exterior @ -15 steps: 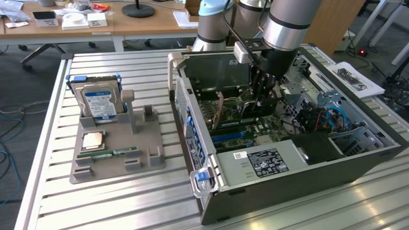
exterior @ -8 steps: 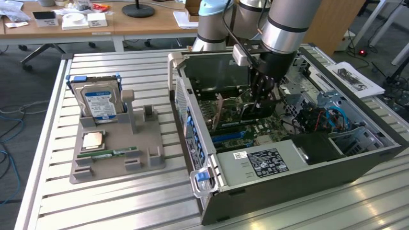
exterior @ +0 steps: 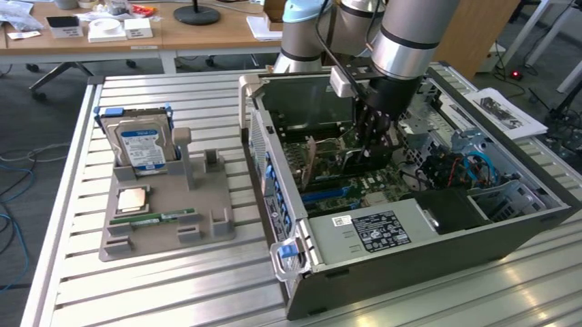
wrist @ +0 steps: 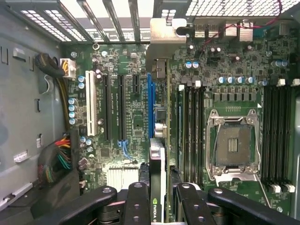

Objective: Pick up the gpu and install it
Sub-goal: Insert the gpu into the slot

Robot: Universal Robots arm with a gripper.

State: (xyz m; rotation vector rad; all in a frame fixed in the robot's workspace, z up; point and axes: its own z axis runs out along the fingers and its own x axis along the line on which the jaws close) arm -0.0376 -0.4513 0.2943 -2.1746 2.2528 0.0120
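We hold the gpu (wrist: 158, 161) edge-on above the motherboard (wrist: 131, 117), end effector (wrist: 160, 192) part-closed on its top edge; it seems stiff, light, fragile.

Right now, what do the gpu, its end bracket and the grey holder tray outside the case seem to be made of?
The gpu: likely black plastic over circuit-board laminate, seen edge-on. Its end bracket: bare silver sheet metal, judging by its bright sheen. The holder tray: probably matte grey plastic, going by its even colour and lack of shine.
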